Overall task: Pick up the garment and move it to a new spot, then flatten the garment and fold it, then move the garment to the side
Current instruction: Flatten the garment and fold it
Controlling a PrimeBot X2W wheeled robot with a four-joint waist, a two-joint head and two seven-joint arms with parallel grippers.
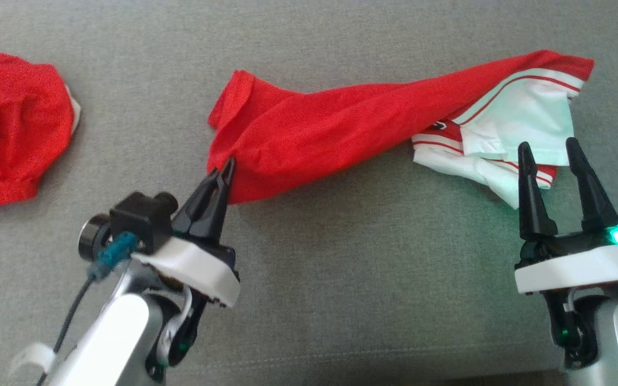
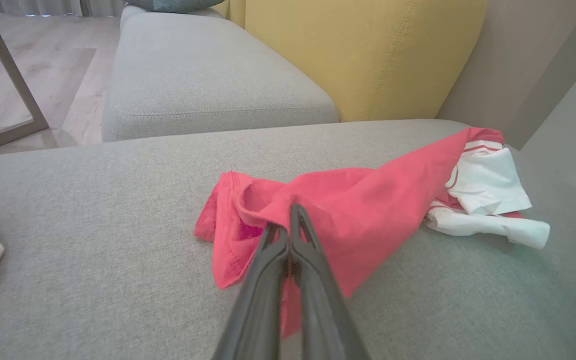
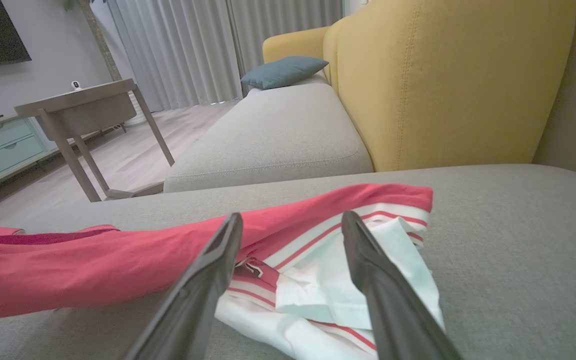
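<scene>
Head view: we see the garment stretched across the sofa.
Left pincer: clamped on its red edge.
Right pincer: spread, empty, by the white end.
Handling: light, limp; we'd grip edges.

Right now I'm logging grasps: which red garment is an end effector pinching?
The stretched garment with white striped trim, pinched by the shut left end effector; the crumpled red garment lies untouched at the left.

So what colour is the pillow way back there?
Dusty blue-grey soft pillow, clearest in the right wrist view.
</scene>
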